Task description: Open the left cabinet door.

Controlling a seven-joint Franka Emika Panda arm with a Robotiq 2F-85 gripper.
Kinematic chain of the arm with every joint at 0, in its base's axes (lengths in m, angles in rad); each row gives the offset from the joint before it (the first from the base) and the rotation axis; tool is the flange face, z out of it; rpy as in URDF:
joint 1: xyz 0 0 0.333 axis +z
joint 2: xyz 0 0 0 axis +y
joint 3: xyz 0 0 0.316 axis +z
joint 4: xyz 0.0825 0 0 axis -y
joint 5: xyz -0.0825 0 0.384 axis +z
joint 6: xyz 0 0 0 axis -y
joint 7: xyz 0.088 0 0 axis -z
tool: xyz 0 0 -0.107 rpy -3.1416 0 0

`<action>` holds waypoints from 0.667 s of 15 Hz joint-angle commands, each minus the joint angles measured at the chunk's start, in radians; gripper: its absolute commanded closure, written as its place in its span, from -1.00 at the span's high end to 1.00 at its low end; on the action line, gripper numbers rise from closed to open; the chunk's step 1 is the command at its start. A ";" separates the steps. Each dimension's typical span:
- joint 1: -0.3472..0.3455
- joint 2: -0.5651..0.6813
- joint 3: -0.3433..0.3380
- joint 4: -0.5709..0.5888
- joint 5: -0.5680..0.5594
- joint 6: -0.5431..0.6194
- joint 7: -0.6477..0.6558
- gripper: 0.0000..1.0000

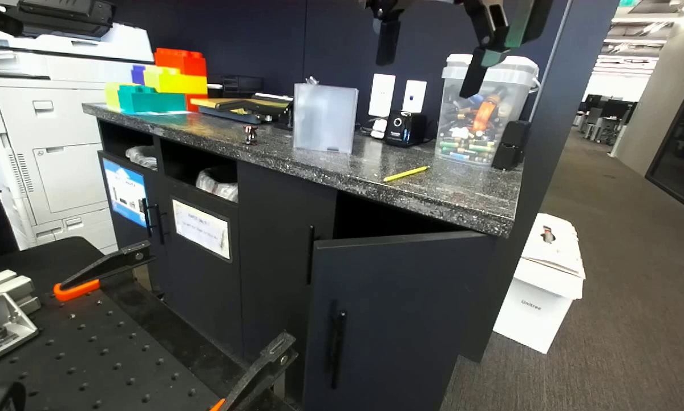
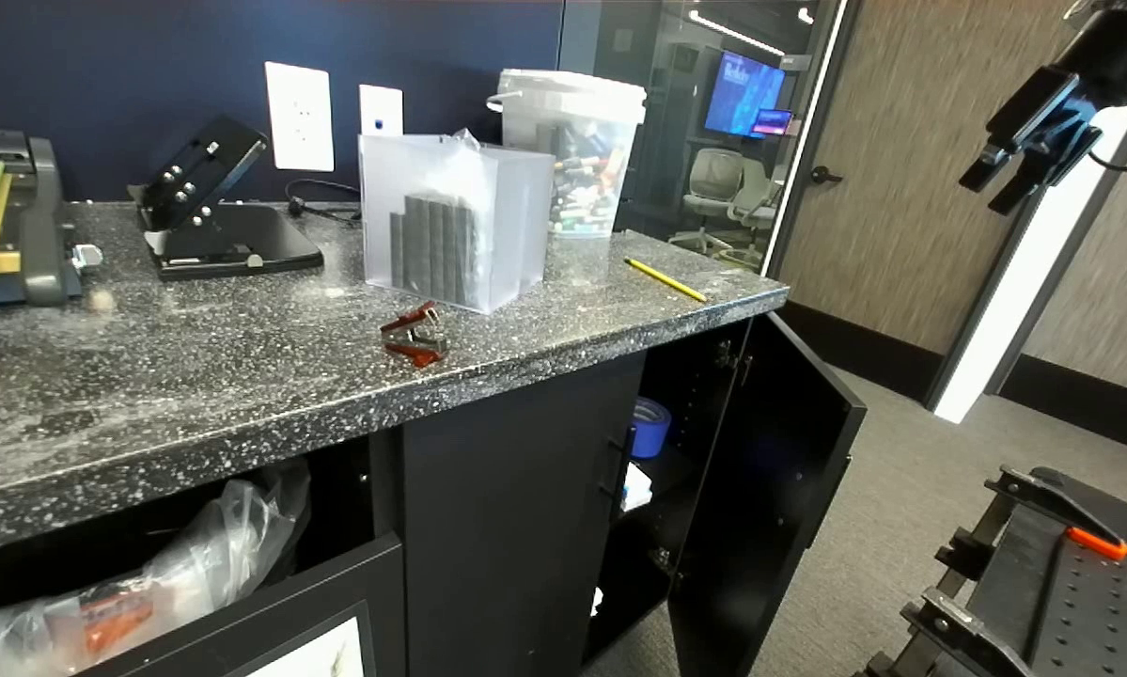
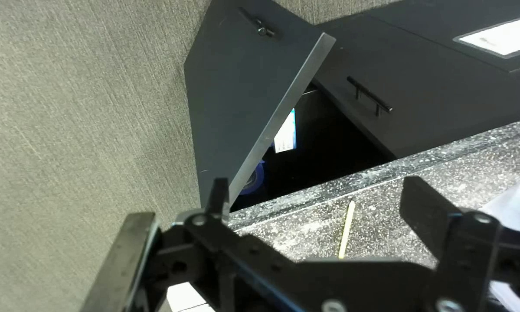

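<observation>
The left cabinet door point(image 1: 276, 245) is a flat matte black panel, shut under the counter. It also shows in an exterior view point(image 2: 516, 508) and in the wrist view point(image 3: 429, 93). Its slim vertical black bar handle point(image 1: 311, 254) is near its right edge; the wrist view shows the handle too point(image 3: 370, 96). My gripper point(image 1: 430, 71) is open and empty, held in the air above the counter's right end, well above and apart from the handle. Its fingers are wide apart in the wrist view point(image 3: 317, 195). In an exterior view the gripper point(image 2: 993, 188) is at the upper right.
The twin right door point(image 1: 399, 308) stands ajar, swung outward beside the left handle. Blue tape point(image 2: 650, 428) is inside the cabinet. On the counter point(image 1: 467, 197) are a yellow pencil point(image 1: 406, 174), a frosted box point(image 1: 324, 117) and a battery bucket point(image 1: 484, 114). A perforated table point(image 1: 113, 354) stands in front.
</observation>
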 commanded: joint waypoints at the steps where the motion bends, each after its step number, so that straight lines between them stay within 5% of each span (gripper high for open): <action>1: 0.002 0.026 0.109 -0.033 0.017 0.076 0.062 1.00; 6: 0.059 0.142 0.298 -0.064 -0.035 0.312 0.272 1.00; 10: 0.085 0.288 0.382 -0.034 -0.133 0.431 0.447 1.00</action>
